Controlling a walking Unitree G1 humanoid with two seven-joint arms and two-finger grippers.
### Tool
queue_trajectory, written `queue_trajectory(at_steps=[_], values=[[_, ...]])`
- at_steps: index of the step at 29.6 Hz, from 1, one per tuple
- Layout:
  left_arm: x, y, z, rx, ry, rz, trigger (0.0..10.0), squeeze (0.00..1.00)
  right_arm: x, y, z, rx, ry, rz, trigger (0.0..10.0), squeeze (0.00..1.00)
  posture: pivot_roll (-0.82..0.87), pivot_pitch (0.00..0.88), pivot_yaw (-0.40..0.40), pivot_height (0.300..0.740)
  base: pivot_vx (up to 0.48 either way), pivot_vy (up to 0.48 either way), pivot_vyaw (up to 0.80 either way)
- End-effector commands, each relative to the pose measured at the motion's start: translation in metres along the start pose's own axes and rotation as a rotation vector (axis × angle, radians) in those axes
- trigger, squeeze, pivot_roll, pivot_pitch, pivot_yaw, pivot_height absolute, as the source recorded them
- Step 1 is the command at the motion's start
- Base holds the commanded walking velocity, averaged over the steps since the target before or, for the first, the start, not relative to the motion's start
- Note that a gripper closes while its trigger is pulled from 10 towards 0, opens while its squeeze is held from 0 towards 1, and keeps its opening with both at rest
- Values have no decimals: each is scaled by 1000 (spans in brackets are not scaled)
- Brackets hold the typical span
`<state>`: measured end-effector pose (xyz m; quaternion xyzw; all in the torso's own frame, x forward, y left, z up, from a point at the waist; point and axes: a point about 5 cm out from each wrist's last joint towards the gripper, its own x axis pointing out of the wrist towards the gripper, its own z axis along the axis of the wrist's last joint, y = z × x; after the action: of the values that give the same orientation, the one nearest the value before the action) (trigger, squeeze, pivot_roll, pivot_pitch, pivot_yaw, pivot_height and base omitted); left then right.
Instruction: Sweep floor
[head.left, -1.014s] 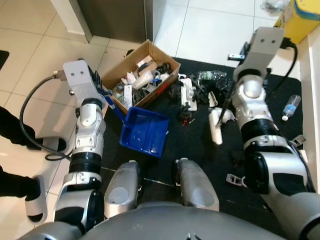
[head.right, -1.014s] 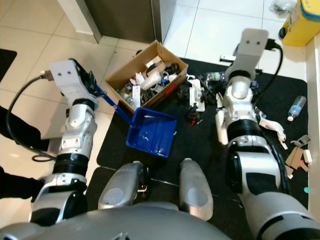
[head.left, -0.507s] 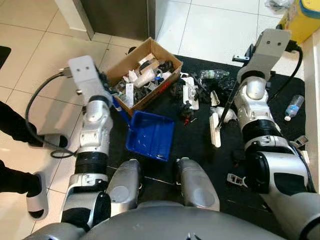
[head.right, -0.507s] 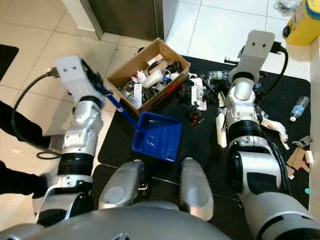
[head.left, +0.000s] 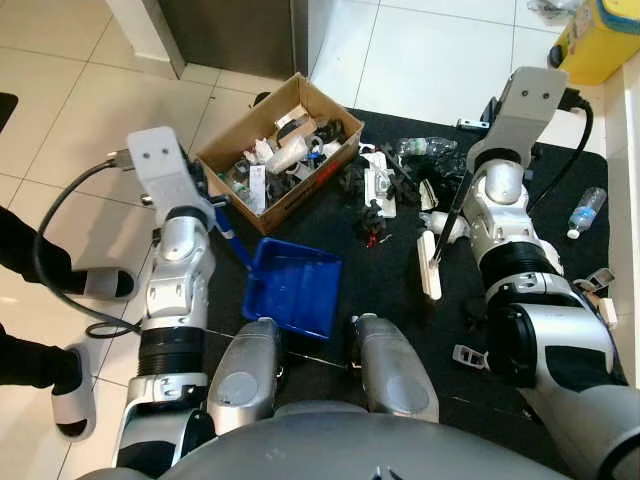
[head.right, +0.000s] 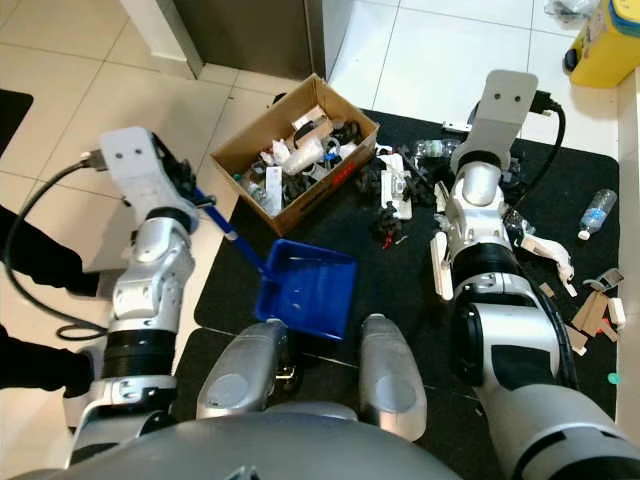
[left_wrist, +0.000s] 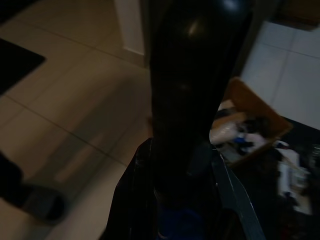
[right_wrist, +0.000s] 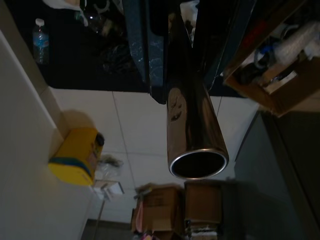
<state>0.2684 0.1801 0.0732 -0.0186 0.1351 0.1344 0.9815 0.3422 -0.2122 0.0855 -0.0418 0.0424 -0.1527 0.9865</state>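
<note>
Left gripper jaws are clamped on the blue dustpan handle, right gripper jaws on the broom pole. Dustpan sits well short of the litter pile on the black mat, so a hard sweep could scatter bits past it.

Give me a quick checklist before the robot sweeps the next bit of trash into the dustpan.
1. Left gripper holds the blue dustpan's handle: ok.
2. Blue dustpan lies on the black mat with its mouth toward the litter: cannot tell; the mouth edge is not clear.
3. Right gripper is clamped on the metal broom pole: ok.
4. White broom head is behind the litter: not ok; it sits nearer the robot than the scattered trash.
5. Cardboard box of rubbish is clear of the sweep path: ok, it stands to the left of the pile.
6. Water bottle within the sweep line: not ok, it lies far right.
</note>
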Motion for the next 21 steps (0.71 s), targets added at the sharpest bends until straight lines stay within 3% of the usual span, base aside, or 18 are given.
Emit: queue_trajectory(at_steps=[1,5,10,21], values=[[0,8,1,28,-38,15,10000,0,2,6,7,-6,-34,25,10000,0,140,83,17,740,0,0,0],[3,9,-4,48,-54,37,10000,0,3,10,8,-9,-34,39,10000,0,140,97,10,740,0,0,0],[8,10,-8,14,-90,51,10000,0,3,16,13,6,-66,82,10000,0,132,119,-5,740,0,0,0],[15,6,-21,69,-107,80,10000,0,1,26,16,25,-85,134,10000,0,107,149,-19,740,0,0,0]])
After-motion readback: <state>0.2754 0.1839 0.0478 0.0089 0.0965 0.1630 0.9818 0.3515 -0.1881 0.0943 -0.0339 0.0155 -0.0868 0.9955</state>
